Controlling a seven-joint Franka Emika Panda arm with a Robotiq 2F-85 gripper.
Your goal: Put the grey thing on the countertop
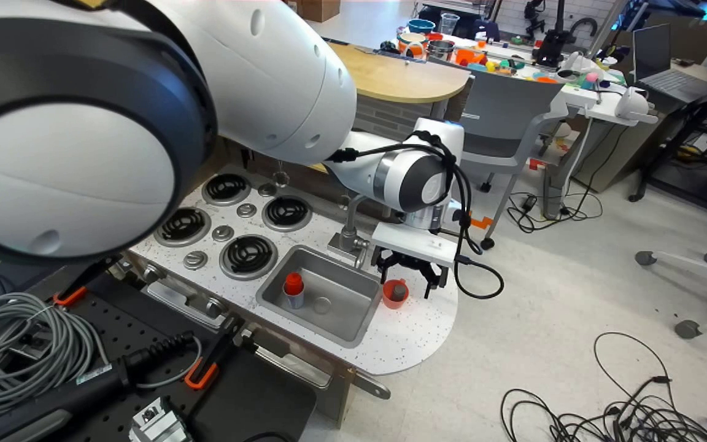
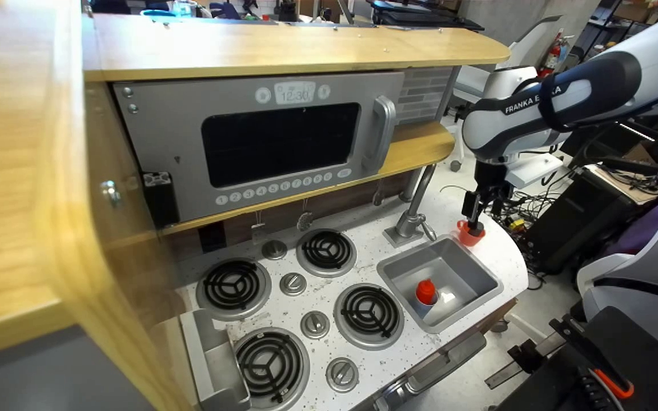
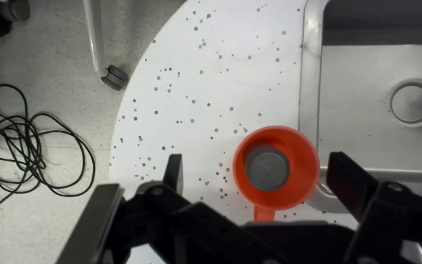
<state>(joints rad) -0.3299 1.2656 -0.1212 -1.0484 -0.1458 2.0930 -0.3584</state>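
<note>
The grey thing (image 3: 267, 171) is a small round cylinder standing inside an orange-red cup (image 3: 304, 172). The cup stands on the white speckled countertop (image 3: 181, 95), beside the sink and near the rounded end, with its handle towards the gripper base. In both exterior views the grey thing (image 1: 398, 291) (image 2: 476, 229) shows at the mouth of the cup (image 1: 394, 304) (image 2: 468, 238). My gripper (image 3: 256, 157) is open and empty above the cup, its fingers on either side of it in the wrist view. The gripper also shows in both exterior views (image 1: 405, 286) (image 2: 480, 208).
The metal sink (image 1: 353, 325) holds a light cup (image 1: 295, 299) with a red object (image 1: 293, 283) in it. A faucet (image 2: 414, 200) stands behind the sink. Black burners (image 2: 369, 311) and knobs lie farther along. A microwave (image 2: 192, 142) and wooden shelf (image 2: 432, 142) rise at the back.
</note>
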